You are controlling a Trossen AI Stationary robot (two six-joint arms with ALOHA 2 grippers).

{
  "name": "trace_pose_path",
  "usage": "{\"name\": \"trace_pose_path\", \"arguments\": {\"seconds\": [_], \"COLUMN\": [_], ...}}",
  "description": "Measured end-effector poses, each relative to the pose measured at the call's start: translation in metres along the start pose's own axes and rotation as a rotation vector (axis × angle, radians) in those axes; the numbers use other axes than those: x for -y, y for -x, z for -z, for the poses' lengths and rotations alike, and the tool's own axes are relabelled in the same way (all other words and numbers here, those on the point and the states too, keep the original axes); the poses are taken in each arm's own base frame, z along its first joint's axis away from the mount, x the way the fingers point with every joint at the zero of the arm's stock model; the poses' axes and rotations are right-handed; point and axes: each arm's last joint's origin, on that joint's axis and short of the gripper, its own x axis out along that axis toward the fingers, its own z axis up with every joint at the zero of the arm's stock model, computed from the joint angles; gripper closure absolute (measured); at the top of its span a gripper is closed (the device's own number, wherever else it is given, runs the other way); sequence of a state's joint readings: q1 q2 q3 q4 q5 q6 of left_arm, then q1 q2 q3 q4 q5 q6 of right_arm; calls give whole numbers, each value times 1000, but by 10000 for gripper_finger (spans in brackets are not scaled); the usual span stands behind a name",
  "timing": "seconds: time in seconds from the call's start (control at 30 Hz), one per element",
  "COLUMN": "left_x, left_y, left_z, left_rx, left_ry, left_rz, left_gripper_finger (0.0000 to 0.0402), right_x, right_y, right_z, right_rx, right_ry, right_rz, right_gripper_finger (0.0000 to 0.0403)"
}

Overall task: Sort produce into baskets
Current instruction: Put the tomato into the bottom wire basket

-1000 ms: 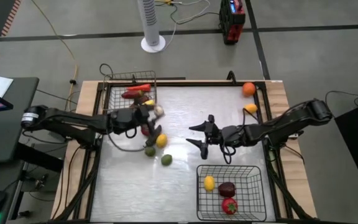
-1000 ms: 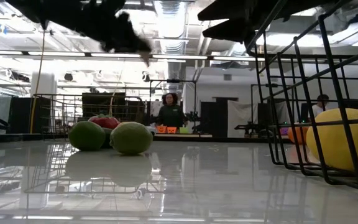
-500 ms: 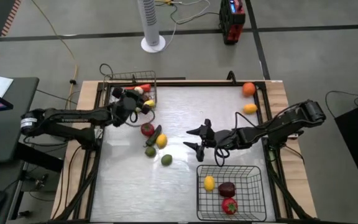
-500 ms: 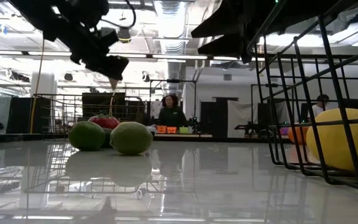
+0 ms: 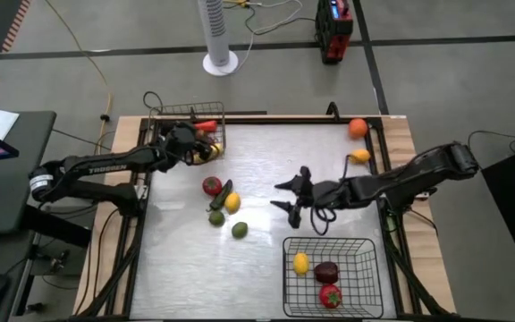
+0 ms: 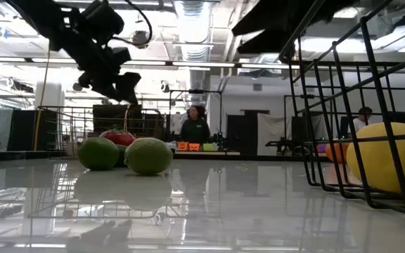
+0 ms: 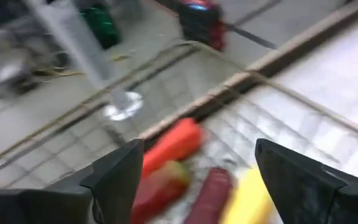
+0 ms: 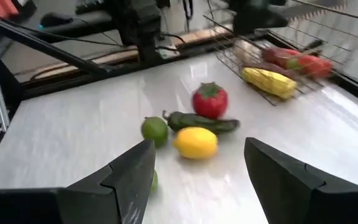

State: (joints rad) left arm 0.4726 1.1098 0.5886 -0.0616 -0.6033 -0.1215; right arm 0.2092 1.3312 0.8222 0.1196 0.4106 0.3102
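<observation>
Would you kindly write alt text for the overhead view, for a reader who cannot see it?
Seen from above, the left gripper hangs open over the grey-silver wire basket at the table's far-left corner, while the open right gripper hovers mid-table. A red tomato, yellow lemon and two green limes lie loose between them.

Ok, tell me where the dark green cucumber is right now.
In the high view the cucumber lies left of the table's centre, between the tomato and the lemon, with a lime just below it.
</observation>
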Motion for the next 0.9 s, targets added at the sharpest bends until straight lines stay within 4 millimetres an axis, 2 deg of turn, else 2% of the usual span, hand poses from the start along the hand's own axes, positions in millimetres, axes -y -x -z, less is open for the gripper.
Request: {"name": "trace_pose_path", "arguments": {"seconds": [0.17,0.27,0.33,0.47,0.57,0.73,0.9], "left_x": [24,46,56,68,73,78,85], "left_y": [32,54,67,87,97,104,99], "left_z": [-28,-31,-25,-5,4,2,10], "left_rx": [86,78,14,-130,-150,-75,-160], "left_ry": [48,22,-12,-54,-104,-139,-84], "left_rz": [396,622,696,715,693,699,670], "left_gripper_finger": [102,108,111,113,113,113,113], "right_x": [8,13,15,21,23,22,22], "right_y": [32,48,55,66,71,72,72], "right_z": [-28,-36,-35,-31,-33,-37,-40], "right_rx": [5,44,43,14,26,64,82], "right_ry": [43,79,102,123,118,114,161], "right_rz": [8,13,14,25,23,16,18], "right_gripper_finger": [127,127,127,127,127,127,127]}}
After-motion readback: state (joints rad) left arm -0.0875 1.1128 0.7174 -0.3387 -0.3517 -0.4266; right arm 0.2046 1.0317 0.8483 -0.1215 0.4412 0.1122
